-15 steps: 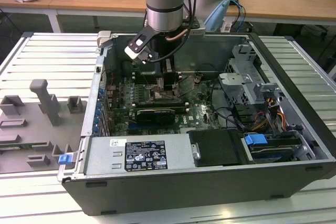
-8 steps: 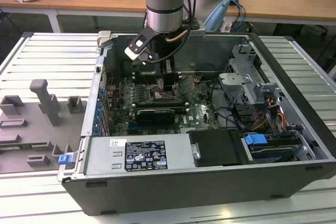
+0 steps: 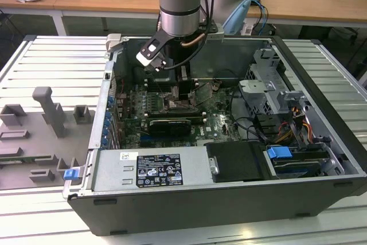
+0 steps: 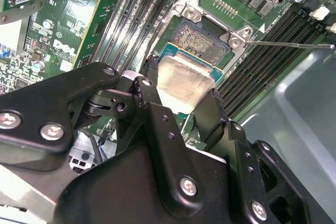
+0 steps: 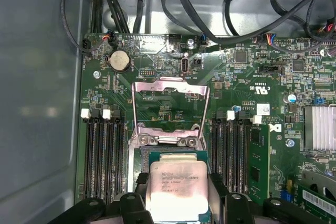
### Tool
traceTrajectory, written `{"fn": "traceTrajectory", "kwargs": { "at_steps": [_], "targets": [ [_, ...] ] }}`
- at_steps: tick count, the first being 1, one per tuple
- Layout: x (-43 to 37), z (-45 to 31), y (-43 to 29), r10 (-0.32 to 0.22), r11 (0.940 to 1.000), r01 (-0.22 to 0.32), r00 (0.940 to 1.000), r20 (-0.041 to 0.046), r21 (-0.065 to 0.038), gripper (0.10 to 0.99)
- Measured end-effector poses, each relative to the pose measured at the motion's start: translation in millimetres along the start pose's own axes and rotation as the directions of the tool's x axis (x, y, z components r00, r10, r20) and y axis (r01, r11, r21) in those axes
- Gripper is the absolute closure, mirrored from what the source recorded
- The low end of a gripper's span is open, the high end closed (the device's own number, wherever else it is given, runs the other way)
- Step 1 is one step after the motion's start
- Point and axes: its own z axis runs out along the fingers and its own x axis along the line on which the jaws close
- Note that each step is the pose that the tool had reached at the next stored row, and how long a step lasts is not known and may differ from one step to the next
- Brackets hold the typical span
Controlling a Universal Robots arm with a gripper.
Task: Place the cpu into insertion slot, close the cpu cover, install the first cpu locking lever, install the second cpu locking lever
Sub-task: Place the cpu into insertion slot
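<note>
My gripper is shut on the cpu, a flat square chip with a pale silvery face, black fingers pressing two opposite edges. The chip hangs over the near part of the insertion slot, whose dark contact field shows beyond it; whether they touch I cannot tell. In the first wrist view the cpu sits between the fingers of the gripper, and the cpu cover stands raised behind the slot. A thin locking lever sticks out sideways. In the exterior view the gripper is low inside the computer case.
Long memory slots flank the socket on both sides. A black card lies across the board toward the case front. Cables hang along the far wall; a drive cage and a blue tab fill the exterior view's right.
</note>
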Motion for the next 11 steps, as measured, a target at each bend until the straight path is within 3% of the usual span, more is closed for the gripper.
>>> {"fn": "traceTrajectory", "kwargs": {
  "at_steps": [11],
  "targets": [
    [2.5, 3.6, -0.2, 0.001, 1.0, -0.001, 1.0, -0.0001, 0.0, 0.561]
  ]
}}
